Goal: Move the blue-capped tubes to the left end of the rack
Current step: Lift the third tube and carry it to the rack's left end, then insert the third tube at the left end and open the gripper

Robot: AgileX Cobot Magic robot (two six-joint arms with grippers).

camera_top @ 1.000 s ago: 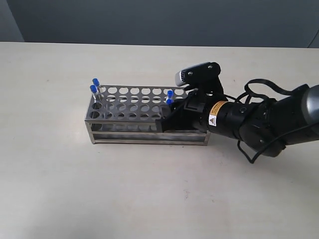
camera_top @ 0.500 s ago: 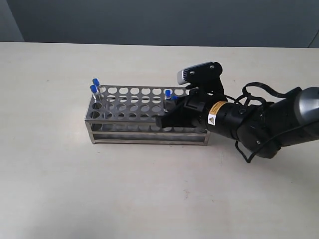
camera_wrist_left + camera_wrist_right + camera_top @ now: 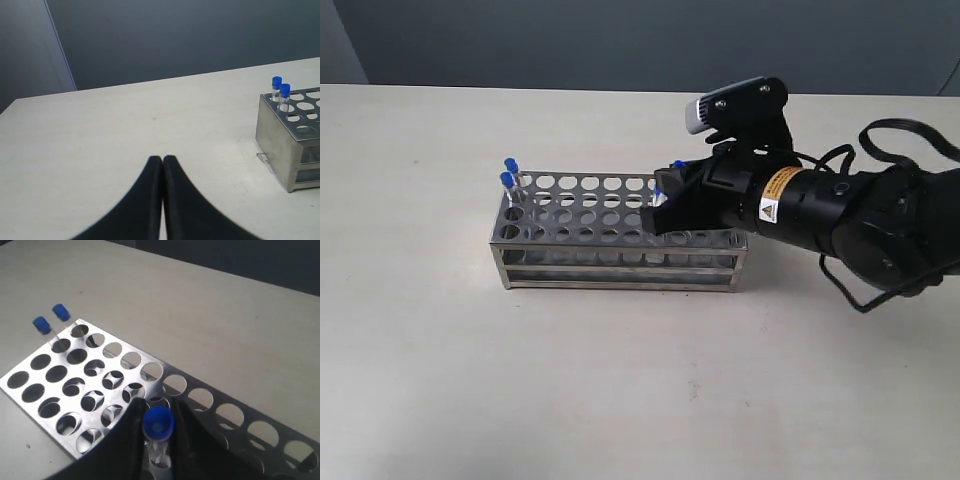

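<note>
The shiny steel rack (image 3: 590, 215) stands on the table. Two blue-capped tubes (image 3: 508, 175) stand in holes at its left end, also visible in the right wrist view as tubes (image 3: 50, 320) and in the left wrist view as tubes (image 3: 281, 90). My right gripper (image 3: 665, 208) hovers over the rack's right part, shut on a third blue-capped tube (image 3: 158, 426) held above the rack's top plate (image 3: 75, 375). The fourth tube is mostly hidden behind the arm. My left gripper (image 3: 162, 160) is shut and empty, away from the rack's end (image 3: 280, 135).
The right arm (image 3: 840, 215) and its cables stretch over the table to the right of the rack. Bare beige tabletop (image 3: 620, 380) surrounds the rack, and a dark wall (image 3: 620, 40) runs along the table's far edge.
The right gripper has risen from the rack's right part, bringing the blue-capped tube up out of its hole. The two tubes at the left end have not moved.
</note>
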